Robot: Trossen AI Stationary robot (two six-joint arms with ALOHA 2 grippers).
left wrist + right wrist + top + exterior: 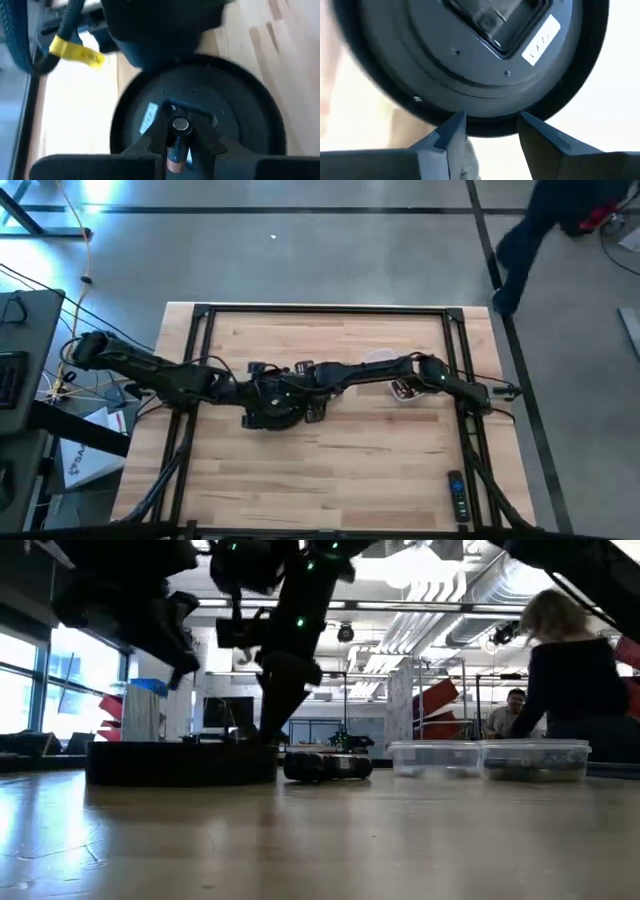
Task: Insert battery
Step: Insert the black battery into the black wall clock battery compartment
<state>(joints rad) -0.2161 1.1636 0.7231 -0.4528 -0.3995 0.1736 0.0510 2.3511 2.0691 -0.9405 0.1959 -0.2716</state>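
Left claw (pixel 177 145) clenched on a small cylindrical battery (pixel 176 150) w/ copper-coloured end and silver cap, held just above the round black disc-shaped device (pixel 200 115), over its recessed compartment near frame centre. Right claw (pixel 487 132) released, fingers spread either side of the disc's rim (pixel 480 125), compartment and white label in upper part of frame. High view: both arms meet at centre of the light wooden bench (pixel 340 470); clear plastic container (pixel 400 385) right of centre, dark remote (pixel 457 495) lower right. Low view: person in dark top (pixel 570 680) at far right.
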